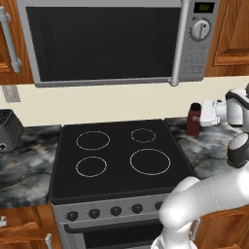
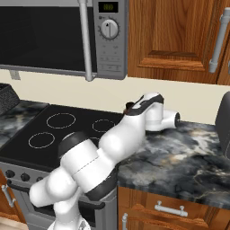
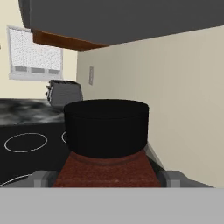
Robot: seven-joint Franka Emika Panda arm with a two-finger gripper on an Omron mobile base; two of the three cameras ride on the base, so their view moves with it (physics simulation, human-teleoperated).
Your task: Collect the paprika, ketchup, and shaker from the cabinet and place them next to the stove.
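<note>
One paprika [image 1: 193, 119] clamped in pincer [image 1: 203, 114] | upright on counter [image 1: 209, 146] | just beside stove [image 1: 119, 155] right edge

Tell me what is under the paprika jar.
The paprika stands on the dark marbled counter just right of the stove. The end effector is at its side. The jar's base contact is hidden in the hand view.

A home kitchen: a stove [image 1: 121, 160] under a microwave [image 1: 116, 41], marble-look counter [image 2: 179, 155], wooden cabinets [image 2: 175, 38], a toaster [image 3: 64, 92].
</note>
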